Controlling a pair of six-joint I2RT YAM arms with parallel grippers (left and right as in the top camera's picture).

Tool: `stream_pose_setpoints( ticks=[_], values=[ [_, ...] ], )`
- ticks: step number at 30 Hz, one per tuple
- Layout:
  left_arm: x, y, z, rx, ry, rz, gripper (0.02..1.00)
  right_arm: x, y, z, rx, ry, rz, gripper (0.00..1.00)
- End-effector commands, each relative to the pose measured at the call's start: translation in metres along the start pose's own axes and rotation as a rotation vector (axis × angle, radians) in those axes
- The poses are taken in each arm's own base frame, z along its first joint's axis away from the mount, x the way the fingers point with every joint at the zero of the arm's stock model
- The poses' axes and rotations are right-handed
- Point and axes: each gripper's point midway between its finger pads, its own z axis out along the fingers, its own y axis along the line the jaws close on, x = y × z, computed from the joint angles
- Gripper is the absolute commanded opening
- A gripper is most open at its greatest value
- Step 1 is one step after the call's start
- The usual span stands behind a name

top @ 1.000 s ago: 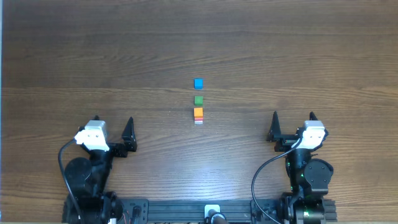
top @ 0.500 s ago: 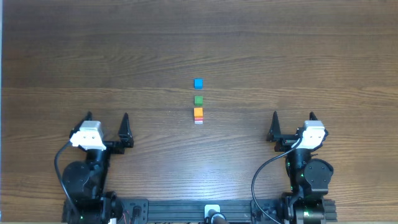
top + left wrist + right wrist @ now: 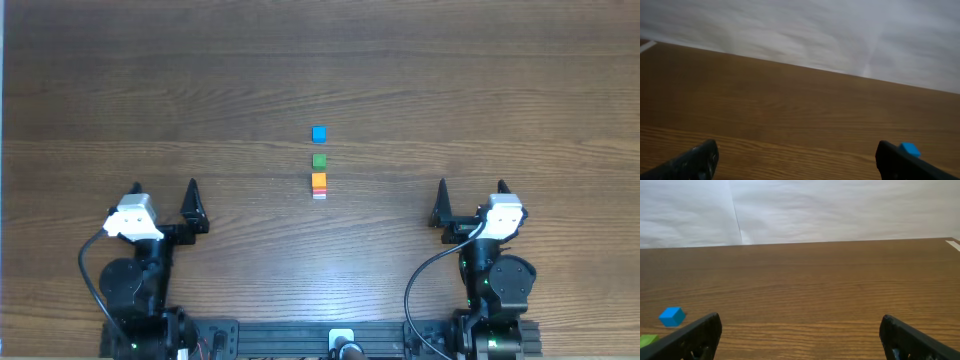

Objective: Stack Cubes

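A blue cube (image 3: 319, 134) lies alone at the table's middle, with a green cube (image 3: 319, 161) just nearer the arms. Nearer still, an orange cube (image 3: 319, 181) sits on top of a red cube, with a pale cube (image 3: 319, 194) beneath. My left gripper (image 3: 163, 193) stands open at the lower left, well away from the cubes; its wrist view catches the blue cube (image 3: 909, 148) beside one finger (image 3: 900, 162). My right gripper (image 3: 471, 195) stands open at the lower right, empty. Its wrist view has the blue cube (image 3: 672, 316) and an edge of the green cube (image 3: 647, 340).
The wooden table (image 3: 320, 70) stretches bare beyond the cubes. A pale wall (image 3: 840, 210) rises behind its far edge. Both arm bases stand along the near edge.
My left gripper has drifted left, turning a little. The right arm and the cubes have stayed put.
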Motion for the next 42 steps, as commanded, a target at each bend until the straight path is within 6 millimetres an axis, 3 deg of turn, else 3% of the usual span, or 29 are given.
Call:
stream_pose_setpoints(
  ticks=[1, 11, 42],
  values=[
    [0.001, -0.0088, -0.0001, 0.055, -0.004, -0.015, 0.998, 0.0019, -0.0003, 0.0001, 0.004, 0.003, -0.001, 0.991],
    [0.0031, -0.0178, 0.0002, 0.083, 0.002, 0.025, 0.998, 0.0019, -0.0003, 0.0001, 0.004, 0.002, -0.001, 0.993],
    [0.0024, -0.015, 0.0, 0.08, -0.003, 0.116, 0.998, 0.0019, -0.0003, 0.0001, 0.004, 0.003, -0.001, 0.991]
  ],
)
